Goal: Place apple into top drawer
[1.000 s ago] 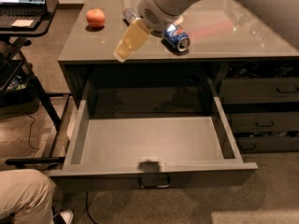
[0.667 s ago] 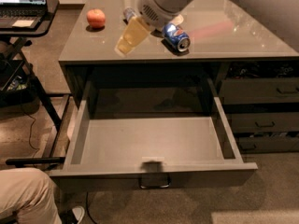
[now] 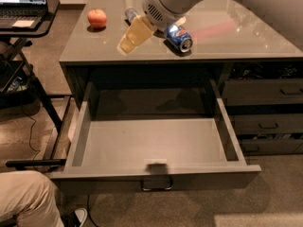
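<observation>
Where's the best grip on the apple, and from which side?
Probably across the widest middle of the apple, coming straight down from above. It is round and sits on the countertop at the back left with bare surface around it. The gripper hovers to its right, near the blue can.

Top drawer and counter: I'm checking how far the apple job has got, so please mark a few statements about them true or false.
1. The apple lies inside the top drawer. False: it sits on the countertop, near the far left corner.
2. The top drawer is pulled open with nothing in it. True.
3. The gripper is holding the apple. False: it hangs over the countertop to the right of the apple, apart from it.
4. A blue can lies on its side on the countertop. True.
</observation>
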Robot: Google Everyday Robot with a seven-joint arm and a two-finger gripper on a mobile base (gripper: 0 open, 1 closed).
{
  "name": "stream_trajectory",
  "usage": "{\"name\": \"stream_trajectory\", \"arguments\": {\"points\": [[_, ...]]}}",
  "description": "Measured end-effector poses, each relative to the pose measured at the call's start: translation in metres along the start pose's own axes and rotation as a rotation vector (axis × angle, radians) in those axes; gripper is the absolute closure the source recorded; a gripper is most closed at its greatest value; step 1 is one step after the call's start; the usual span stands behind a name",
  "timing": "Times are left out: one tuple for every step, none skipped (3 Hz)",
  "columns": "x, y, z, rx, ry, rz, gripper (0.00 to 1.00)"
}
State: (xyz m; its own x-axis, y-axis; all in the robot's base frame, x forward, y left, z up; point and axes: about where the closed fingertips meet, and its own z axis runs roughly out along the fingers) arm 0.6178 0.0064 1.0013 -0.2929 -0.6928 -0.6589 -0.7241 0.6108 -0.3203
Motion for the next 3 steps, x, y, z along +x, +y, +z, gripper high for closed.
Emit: {"name": "stream_trajectory", "arguments": {"points": [[-0.002, -0.012, 0.023, 0.020, -0.041, 0.065, 0.00], [-0.015, -0.029, 0.052, 0.044, -0.120, 0.123, 0.00], [-0.038, -0.044, 0.085, 0.035, -0.218, 0.136, 0.00]]}}
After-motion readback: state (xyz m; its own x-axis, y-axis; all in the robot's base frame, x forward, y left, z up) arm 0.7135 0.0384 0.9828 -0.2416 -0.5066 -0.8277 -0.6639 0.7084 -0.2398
